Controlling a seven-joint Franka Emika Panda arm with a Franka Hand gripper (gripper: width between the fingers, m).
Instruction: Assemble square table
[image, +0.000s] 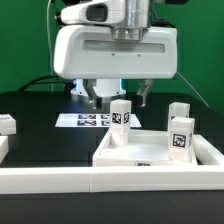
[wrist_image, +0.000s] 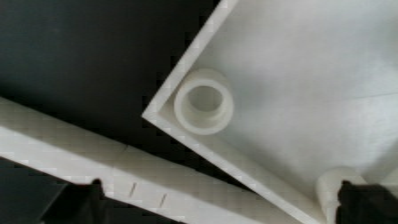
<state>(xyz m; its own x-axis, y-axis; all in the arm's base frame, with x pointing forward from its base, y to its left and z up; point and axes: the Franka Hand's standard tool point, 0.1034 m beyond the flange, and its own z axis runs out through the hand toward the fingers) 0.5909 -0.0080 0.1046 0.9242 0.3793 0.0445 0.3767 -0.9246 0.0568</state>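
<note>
The white square table top (image: 135, 152) lies flat, rim up, in the exterior view's right half. One white tagged leg (image: 121, 112) stands upright at its far left corner. Two more legs (image: 181, 135) (image: 178, 112) stand at its right side. Another leg (image: 5, 123) lies at the far left edge. My gripper (image: 119, 98) hangs open above the table top's near edge, holding nothing. In the wrist view a corner of the table top (wrist_image: 302, 70) with a round socket (wrist_image: 203, 100) fills the frame. The dark fingertips (wrist_image: 71, 200) stand wide apart around my gripper (wrist_image: 217, 205).
The marker board (image: 88, 120) lies on the black table behind the tray, beyond the gripper. A long white rail (image: 90, 180) runs along the near edge; in the wrist view the rail (wrist_image: 89, 150) crosses beside the tray's corner.
</note>
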